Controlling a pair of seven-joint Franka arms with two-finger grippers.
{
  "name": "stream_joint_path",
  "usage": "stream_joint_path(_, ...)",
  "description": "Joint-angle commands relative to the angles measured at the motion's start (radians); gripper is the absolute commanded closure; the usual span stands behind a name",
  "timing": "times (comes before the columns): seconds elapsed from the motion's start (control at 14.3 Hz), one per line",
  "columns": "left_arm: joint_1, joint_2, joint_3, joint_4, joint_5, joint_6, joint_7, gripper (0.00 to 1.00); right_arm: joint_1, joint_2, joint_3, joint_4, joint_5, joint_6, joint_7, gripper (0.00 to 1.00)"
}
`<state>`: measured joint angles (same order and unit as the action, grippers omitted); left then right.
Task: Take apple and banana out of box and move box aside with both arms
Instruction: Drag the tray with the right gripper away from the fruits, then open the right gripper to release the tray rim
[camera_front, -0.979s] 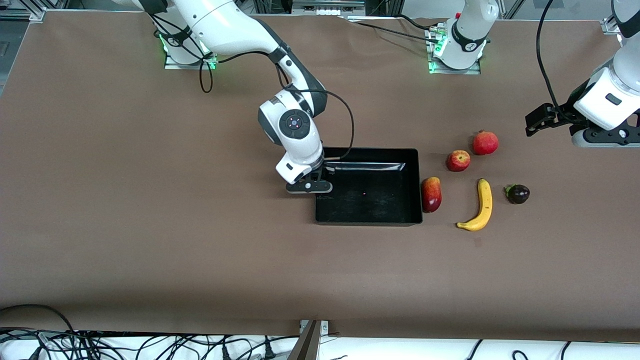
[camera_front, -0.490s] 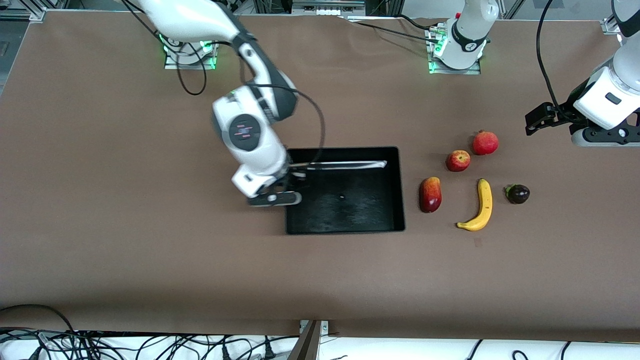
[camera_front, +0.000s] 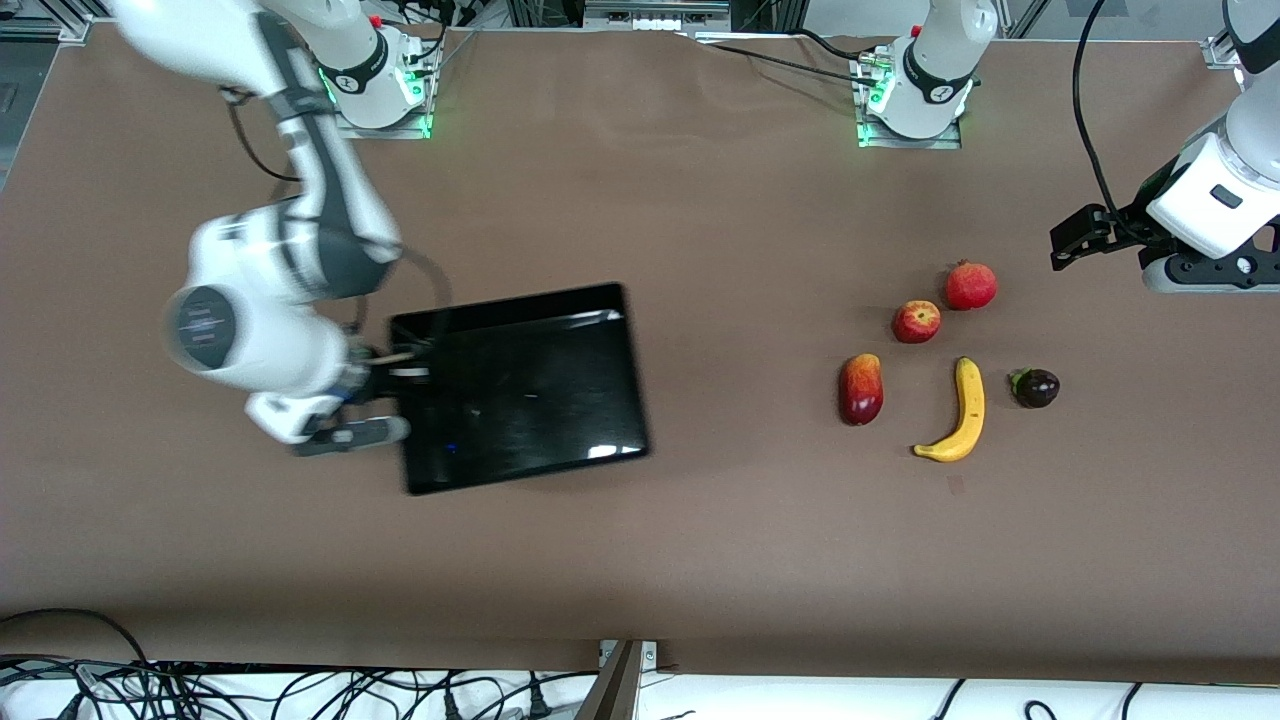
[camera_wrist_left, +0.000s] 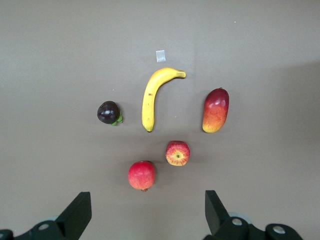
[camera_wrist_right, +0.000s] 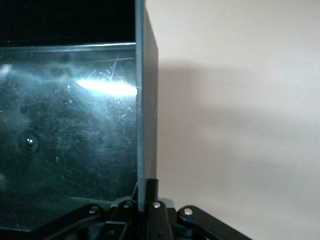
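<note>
My right claw (camera_front: 385, 385) is clamped on the wall of the black box (camera_front: 520, 385), at the end of it toward the right arm's end of the worktop (camera_front: 700, 560). The box sits skewed, well apart from the fruit. My right wrist view shows the thin wall (camera_wrist_right: 146, 115) edge-on, running straight into the claw (camera_wrist_right: 147, 200), with the scratched, glossy floor on one side and bare worktop on the other; the front view cannot show that pinch.

My left claw (camera_front: 1075, 240) waits with its fingers (camera_wrist_left: 75, 215) spread wide, over the left arm's end of the worktop. Its wrist view looks down on all five fruits: the banana (camera_wrist_left: 152, 95), the apple (camera_wrist_left: 177, 152) with its yellowish dimple, a red-yellow mango (camera_wrist_left: 215, 110), a round red fruit (camera_wrist_left: 141, 175) and a dark purple fruit (camera_wrist_left: 108, 112). In the front view the banana (camera_front: 958, 412) lies between the mango (camera_front: 862, 388) and the purple fruit (camera_front: 1035, 387), nearer the camera than the apple (camera_front: 916, 321). None touch; nothing stands between the fruit and the box.
</note>
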<state>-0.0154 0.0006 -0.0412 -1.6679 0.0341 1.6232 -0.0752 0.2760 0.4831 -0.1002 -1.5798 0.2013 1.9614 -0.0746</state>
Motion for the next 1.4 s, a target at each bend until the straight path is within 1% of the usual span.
stream_joint_path(0.0,-0.005,-0.022,-0.002,-0.013,-0.017,-0.014,-0.002,0.0,-0.047,-0.126,-0.065,-0.175,0.036,0.025,-0.124,1.0)
stream_joint_path(0.14,-0.005,-0.022,-0.002,-0.013,-0.017,-0.014,-0.002,0.0,-0.047,-0.159,-0.128,-0.267,0.036,0.097,-0.184,1.0)
stream_joint_path(0.28,-0.004,-0.022,-0.002,-0.013,-0.017,-0.014,-0.002,0.0,-0.047,-0.193,-0.182,-0.397,0.038,0.221,-0.261,1.0)
stream_joint_path(0.42,-0.003,-0.022,-0.002,-0.013,-0.017,-0.022,0.0,0.0,-0.047,-0.213,-0.211,-0.506,0.041,0.35,-0.312,1.0)
stream_joint_path(0.63,-0.003,-0.021,-0.002,-0.007,-0.017,-0.028,-0.002,0.0,-0.049,-0.209,-0.223,-0.555,0.046,0.399,-0.318,1.0)
stream_joint_path(0.84,-0.004,-0.021,-0.003,-0.006,-0.017,-0.029,-0.002,0.0,-0.05,-0.199,-0.225,-0.614,0.075,0.476,-0.318,1.0)
stream_joint_path(1.26,-0.005,-0.019,-0.003,0.0,-0.017,-0.029,-0.003,0.0,-0.052,-0.16,-0.223,-0.62,0.075,0.505,-0.318,1.0)
stream_joint_path(1.33,-0.005,-0.019,-0.003,0.0,-0.017,-0.029,-0.002,0.0,-0.05,-0.159,-0.225,-0.62,0.075,0.505,-0.318,0.78)
